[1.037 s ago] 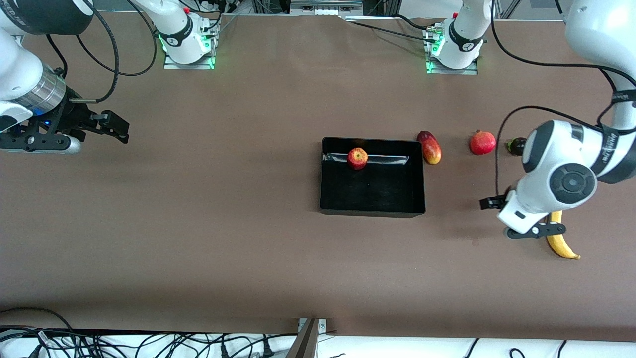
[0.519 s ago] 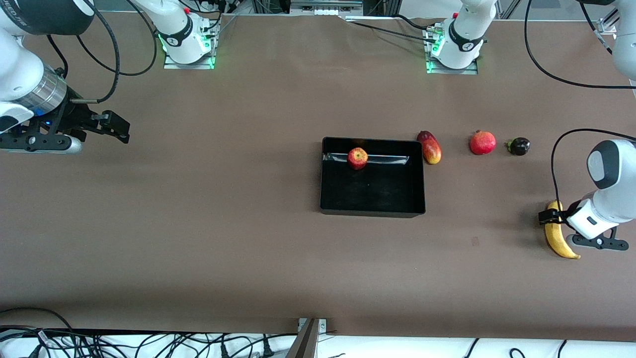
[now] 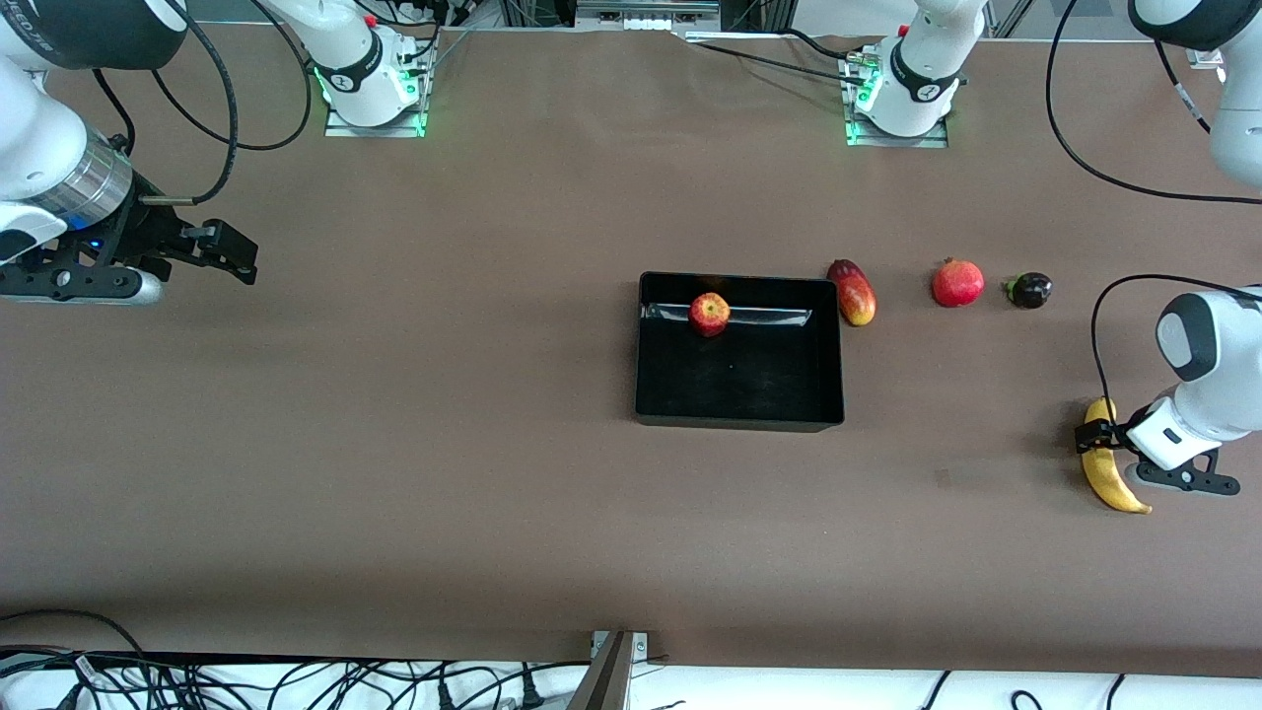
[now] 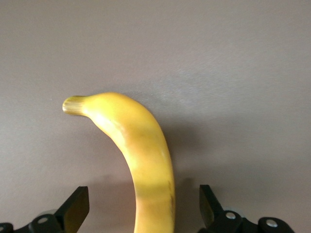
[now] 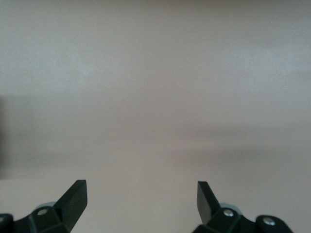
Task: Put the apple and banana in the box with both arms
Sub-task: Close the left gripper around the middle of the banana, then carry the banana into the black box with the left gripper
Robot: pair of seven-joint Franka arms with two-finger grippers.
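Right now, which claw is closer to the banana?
The left claw: its open fingers straddle the banana. The right claw waits over bare table at the right arm's end.

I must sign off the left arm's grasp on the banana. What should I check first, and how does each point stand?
1. Left hand open: ok.
2. Banana between its fingers: ok, gaps show on both sides.
3. Banana lying on the table, not yet held: ok.
4. Apple in the box: ok.
5. Room in the box for the banana: ok, most of the floor is bare.
6. Right hand waits open over its own end of the table: ok.
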